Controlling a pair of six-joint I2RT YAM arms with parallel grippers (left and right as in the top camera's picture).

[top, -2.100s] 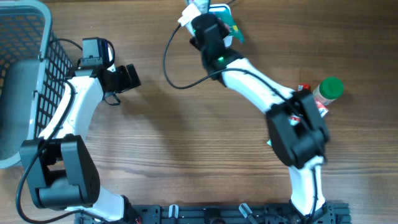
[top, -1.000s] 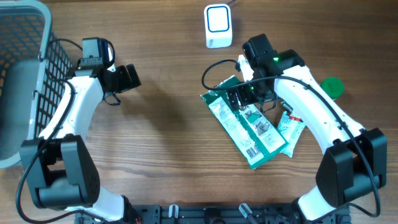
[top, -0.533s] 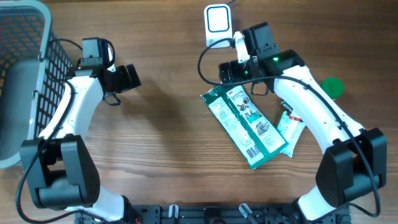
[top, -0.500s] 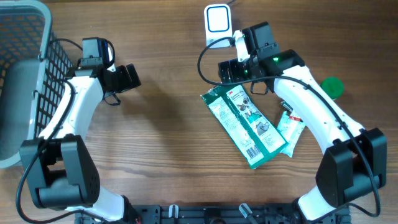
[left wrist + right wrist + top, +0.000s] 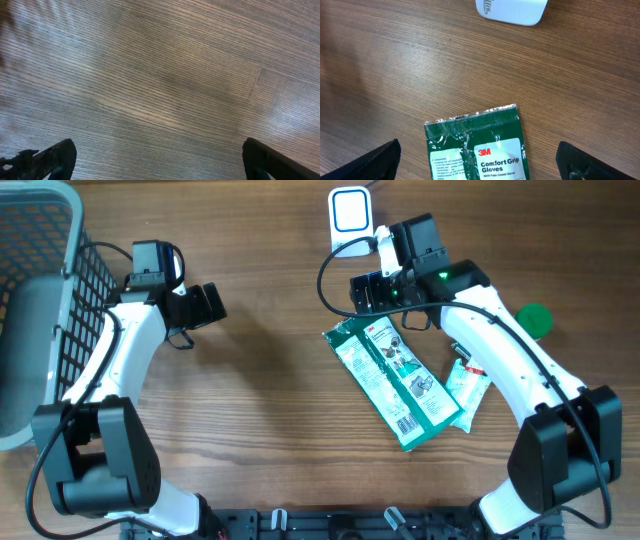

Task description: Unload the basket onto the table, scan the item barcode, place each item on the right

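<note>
Nearest the robot's base, the green 3M Comfort Grip Gloves pack lies flat and slantwise on the wooden table. A small white sachet rests against its right edge, partly under the right arm. Just past the pack's far end the right gripper hangs with fingers spread wide and empty; a green cap shows behind that arm to the pack's right, and the left gripper, equally wide and empty, sits well to the pack's left. Farthest off, the white barcode scanner stands beyond the pack with the right gripper between them, and a grey basket stands far to the pack's left.
</note>
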